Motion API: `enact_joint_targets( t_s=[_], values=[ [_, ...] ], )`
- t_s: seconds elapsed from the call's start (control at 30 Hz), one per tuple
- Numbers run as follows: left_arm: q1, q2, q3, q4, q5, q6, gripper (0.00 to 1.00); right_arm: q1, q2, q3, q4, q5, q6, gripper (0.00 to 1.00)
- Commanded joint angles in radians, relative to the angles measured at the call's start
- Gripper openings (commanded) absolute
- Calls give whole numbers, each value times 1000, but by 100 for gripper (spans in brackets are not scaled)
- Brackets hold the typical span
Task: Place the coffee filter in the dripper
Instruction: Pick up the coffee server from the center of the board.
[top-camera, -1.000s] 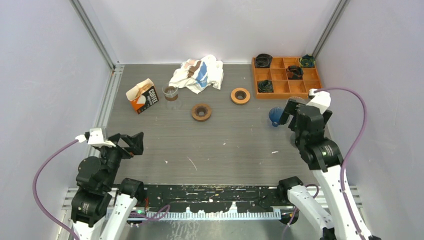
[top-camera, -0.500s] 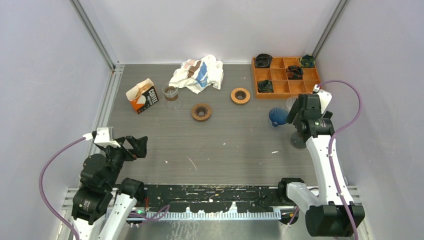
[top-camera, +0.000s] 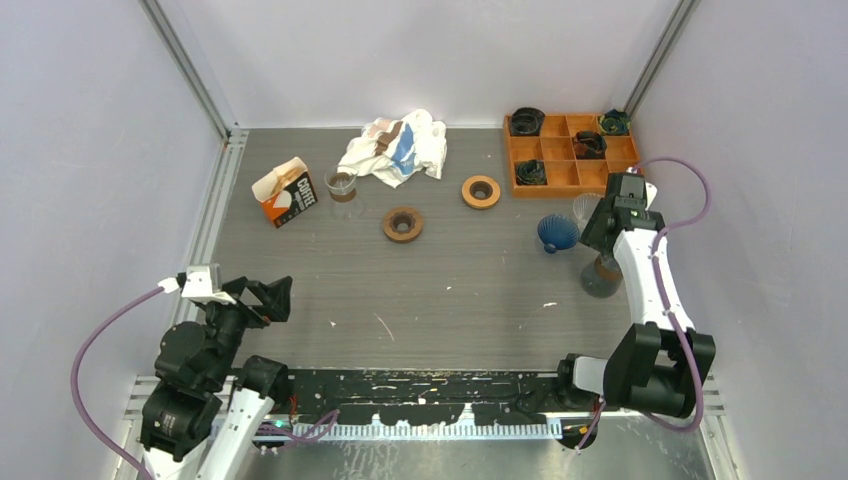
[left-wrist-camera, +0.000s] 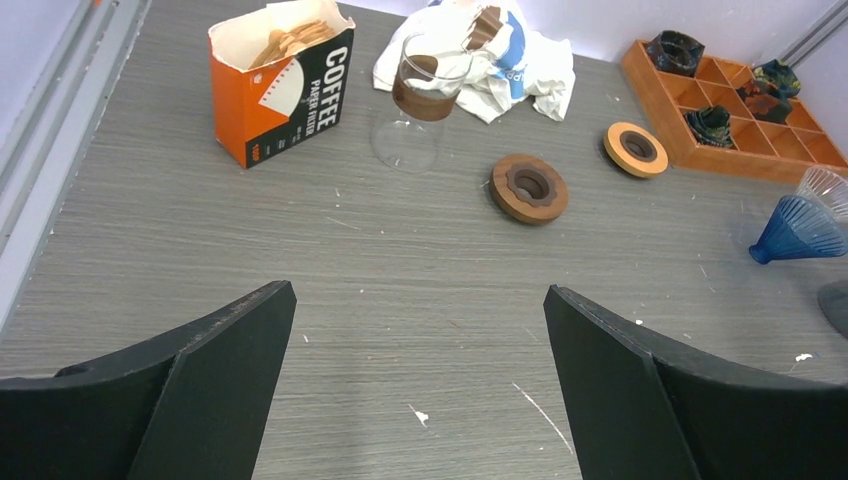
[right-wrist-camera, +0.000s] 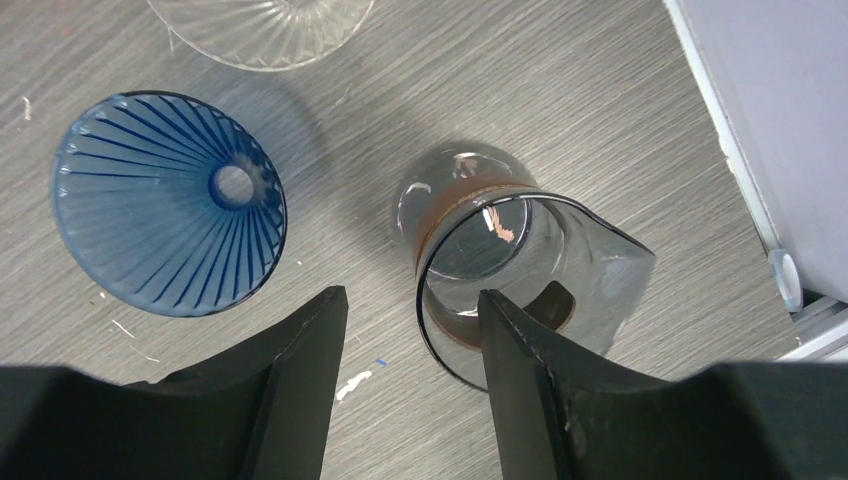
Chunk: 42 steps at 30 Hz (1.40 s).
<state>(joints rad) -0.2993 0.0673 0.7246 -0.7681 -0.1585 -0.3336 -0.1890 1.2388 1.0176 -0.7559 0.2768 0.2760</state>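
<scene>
Brown coffee filters (left-wrist-camera: 290, 38) in the open orange box (top-camera: 285, 192), toward the far-left corner of the desk (top-camera: 450, 290). Blue dripper (right-wrist-camera: 170, 200) near the right edge, clear dripper (right-wrist-camera: 260, 25) just beyond it. Beside both, an upright glass carafe (right-wrist-camera: 500, 270). Right claw (right-wrist-camera: 410, 330) half spread over the carafe's rim, one finger above the mouth, the other outside, pinching nothing. Left claw (left-wrist-camera: 415, 300) spread wide and empty above the near-left area.

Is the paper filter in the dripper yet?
Not yet. Nothing looks done: the filters sit in their orange box, and the blue dripper stands upright, empty. In hand: the right claw is open over the rim of the glass carafe; the left claw is open and empty. Left: get a filter into the dripper.
</scene>
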Motion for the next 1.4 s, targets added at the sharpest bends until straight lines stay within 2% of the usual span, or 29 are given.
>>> enact_joint_targets(
  t_s=[0.0, 0.5, 1.1, 1.37],
  values=[
    [-4, -30, -1, 37, -26, 11, 99, -16, 34, 56, 41, -49, -27, 57],
    [-14, -41, -8, 48, -22, 16, 99, -27, 153, 60, 55, -104, -31, 50],
    [-16, -34, -10, 56, 0, 19, 99, -26, 63, -9, 5, -133, 21, 21],
    [-15, -33, -10, 58, 3, 19, 99, 17, -15, 13, -82, -158, 55, 16]
  ],
)
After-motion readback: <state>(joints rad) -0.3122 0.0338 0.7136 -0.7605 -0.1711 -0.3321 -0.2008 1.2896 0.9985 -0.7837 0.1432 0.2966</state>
